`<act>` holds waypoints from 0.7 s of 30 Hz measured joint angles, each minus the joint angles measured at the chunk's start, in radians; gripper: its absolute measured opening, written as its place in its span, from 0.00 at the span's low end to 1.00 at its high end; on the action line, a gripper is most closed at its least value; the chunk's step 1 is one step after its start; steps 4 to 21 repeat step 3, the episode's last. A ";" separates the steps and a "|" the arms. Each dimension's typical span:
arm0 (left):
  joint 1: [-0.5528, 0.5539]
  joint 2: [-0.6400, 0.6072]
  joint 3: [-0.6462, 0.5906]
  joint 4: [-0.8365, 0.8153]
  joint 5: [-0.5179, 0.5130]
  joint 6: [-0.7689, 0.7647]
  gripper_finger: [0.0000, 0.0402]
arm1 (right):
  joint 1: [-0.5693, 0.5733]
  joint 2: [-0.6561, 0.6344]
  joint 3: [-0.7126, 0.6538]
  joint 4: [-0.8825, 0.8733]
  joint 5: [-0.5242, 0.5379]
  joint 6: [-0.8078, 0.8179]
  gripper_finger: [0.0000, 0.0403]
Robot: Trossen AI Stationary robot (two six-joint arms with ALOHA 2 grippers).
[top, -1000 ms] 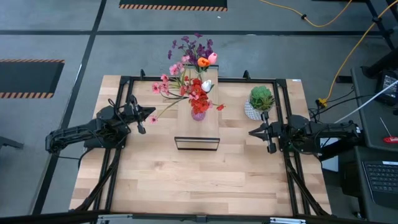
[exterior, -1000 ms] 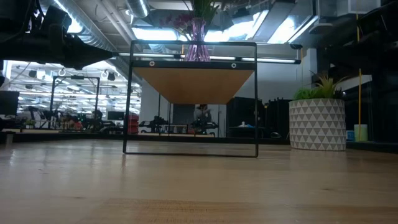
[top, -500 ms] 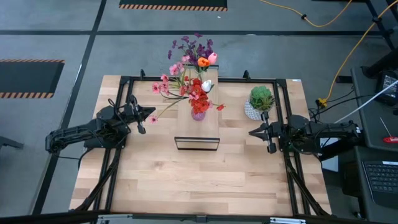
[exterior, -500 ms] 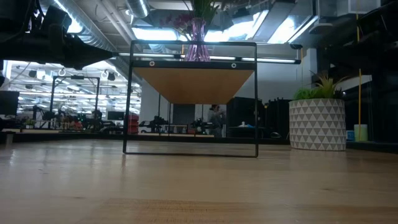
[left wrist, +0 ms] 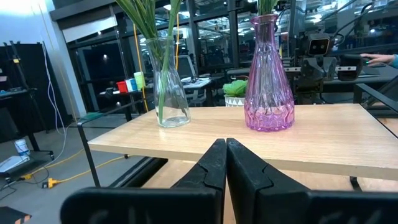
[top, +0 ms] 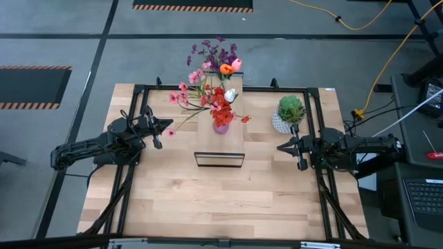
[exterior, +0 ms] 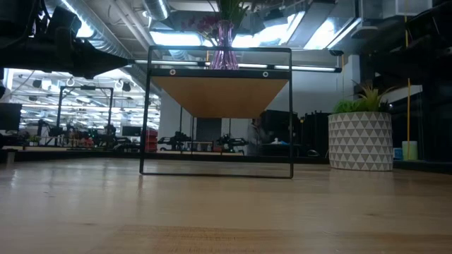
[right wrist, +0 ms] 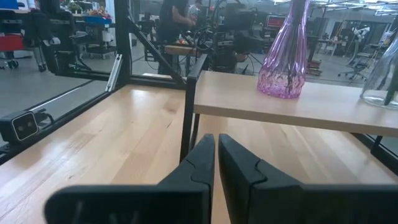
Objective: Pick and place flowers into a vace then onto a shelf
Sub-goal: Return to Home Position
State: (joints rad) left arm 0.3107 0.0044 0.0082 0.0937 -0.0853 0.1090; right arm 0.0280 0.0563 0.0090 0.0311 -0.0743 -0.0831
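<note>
The light-wood shelf (top: pixel 220 128) stands mid-table on its dark frame (exterior: pixel 215 113). On its plank top stand a purple glass vase (top: pixel 221 126) with red and pink flowers (top: pixel 219 102) and, farther back, a clear vase (left wrist: pixel 170 87) with purple, orange and pink flowers (top: pixel 216 59). Both vases rest on their bases (left wrist: pixel 268 118). My left gripper (top: pixel 168 130) hovers left of the shelf, shut and empty. My right gripper (top: pixel 279 147) hovers right of the shelf, shut and empty. Both grippers show shut in the wrist views (left wrist: pixel 225 152) (right wrist: pixel 216 149).
A round green plant in a white patterned pot (top: pixel 288 113) stands on the table right of the shelf, just beyond my right gripper. A dark metal frame (top: pixel 138 90) rims the table. Bare wood (top: pixel 221 200) lies on the near side. A person moves in the room behind (exterior: pixel 256 134).
</note>
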 joint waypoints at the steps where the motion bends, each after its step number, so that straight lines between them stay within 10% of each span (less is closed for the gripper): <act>1: 0.000 0.000 0.000 0.000 0.000 0.000 0.02 | 0.000 0.000 0.000 0.000 0.000 -0.001 0.06; 21: 0.000 0.000 0.000 0.000 0.000 0.001 0.02 | 0.000 0.000 0.000 0.000 0.000 -0.001 0.06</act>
